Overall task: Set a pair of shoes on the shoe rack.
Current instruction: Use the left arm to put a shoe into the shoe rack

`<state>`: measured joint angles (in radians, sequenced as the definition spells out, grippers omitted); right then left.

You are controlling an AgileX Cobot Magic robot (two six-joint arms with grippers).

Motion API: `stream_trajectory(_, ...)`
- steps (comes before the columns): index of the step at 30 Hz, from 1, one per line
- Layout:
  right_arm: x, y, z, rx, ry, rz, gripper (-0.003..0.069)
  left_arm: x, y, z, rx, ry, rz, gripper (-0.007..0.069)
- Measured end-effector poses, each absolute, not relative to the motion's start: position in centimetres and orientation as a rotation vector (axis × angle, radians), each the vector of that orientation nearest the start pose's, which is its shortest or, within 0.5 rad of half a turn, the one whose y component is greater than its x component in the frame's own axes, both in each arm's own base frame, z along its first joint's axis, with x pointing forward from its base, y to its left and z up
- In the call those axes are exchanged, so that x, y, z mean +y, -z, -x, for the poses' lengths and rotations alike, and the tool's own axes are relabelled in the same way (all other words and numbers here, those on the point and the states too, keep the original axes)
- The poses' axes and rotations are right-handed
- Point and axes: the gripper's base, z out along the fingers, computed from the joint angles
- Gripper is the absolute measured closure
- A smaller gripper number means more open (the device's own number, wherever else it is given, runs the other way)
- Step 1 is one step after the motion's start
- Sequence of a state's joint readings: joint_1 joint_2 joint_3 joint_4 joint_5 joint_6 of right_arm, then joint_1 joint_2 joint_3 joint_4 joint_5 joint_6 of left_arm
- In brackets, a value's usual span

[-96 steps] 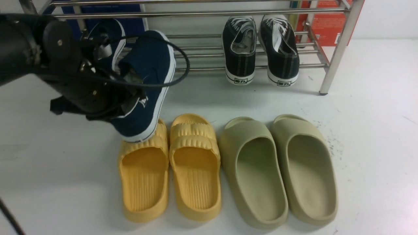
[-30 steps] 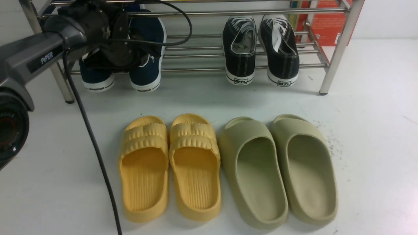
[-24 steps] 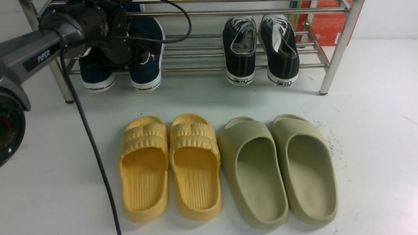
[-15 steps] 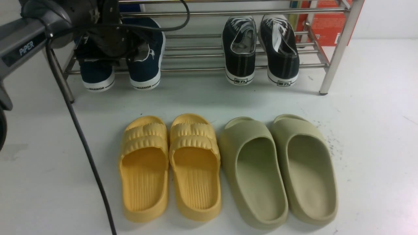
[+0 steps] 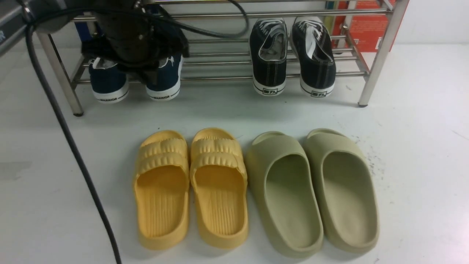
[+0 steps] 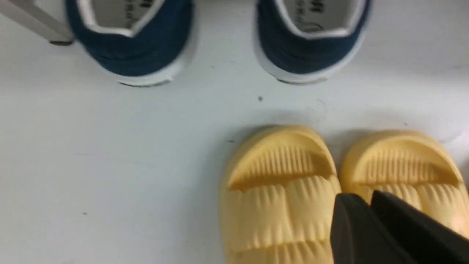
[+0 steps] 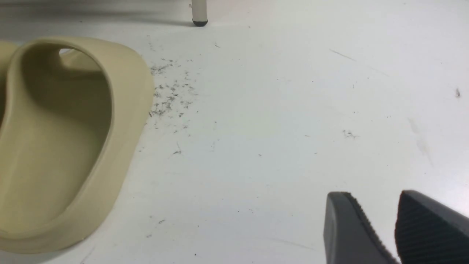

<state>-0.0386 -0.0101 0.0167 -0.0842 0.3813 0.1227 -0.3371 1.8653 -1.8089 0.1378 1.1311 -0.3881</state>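
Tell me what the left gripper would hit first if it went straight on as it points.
The left gripper would probably meet the yellow slides, near their gap; depth unclear.

A pair of black lace-up sneakers (image 5: 269, 58) with white laces sits heels-forward in the upper centre-right of the frame, with a red box (image 5: 366, 25) behind it. On the white floor (image 5: 421, 128), lower centre, yellow ribbed slides (image 5: 161, 190) lie just beside olive slides (image 5: 285, 190). Dark specks (image 5: 370, 161) lie to their right.

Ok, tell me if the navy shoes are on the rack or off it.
On. Both navy shoes rest side by side on the rack, lower bars, left end, heels outward; the left gripper holds nothing.
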Motion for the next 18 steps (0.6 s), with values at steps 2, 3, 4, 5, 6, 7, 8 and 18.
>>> stream_trajectory(2, -0.5, -17.4, -5.2, 1.868, 0.025, -0.099, 0.0420, -13.7, -31.7, -38.4, 2.707, 0.094, -0.013, 0.0638)
stream_trajectory(3, -0.5, -17.4, -5.2, 1.868, 0.025, -0.099, 0.0420, -13.9, -30.6, -38.2, 2.731, 0.110, -0.017, 0.0638)
stream_trajectory(4, -0.5, -17.4, -5.2, 1.868, 0.025, -0.099, 0.0420, -14.0, -29.7, -38.1, 2.742, 0.118, -0.017, 0.0638)
stream_trajectory(5, -0.5, -17.4, -5.2, 1.868, 0.025, -0.099, 0.0420, -13.9, -29.2, -38.2, 2.737, 0.124, -0.015, 0.0638)
stream_trajectory(6, -0.5, -17.4, -5.2, 1.868, 0.025, -0.099, 0.0420, -13.8, -28.2, -38.3, 2.736, 0.124, -0.012, 0.0638)
stream_trajectory(7, -0.5, -17.4, -5.2, 1.868, 0.025, -0.099, 0.0420, -13.7, -27.5, -38.5, 2.724, 0.130, -0.007, 0.0638)
stream_trajectory(8, -0.5, -17.4, -5.2, 1.868, 0.025, -0.099, 0.0420, -13.6, -27.4, -38.6, 2.721, 0.132, -0.006, 0.0638)
stream_trajectory(18, -0.5, -17.4, -5.2, 1.868, 0.025, -0.099, 0.0420, -11.1, -24.1, -42.8, 2.544, 0.175, 0.088, 0.0638)
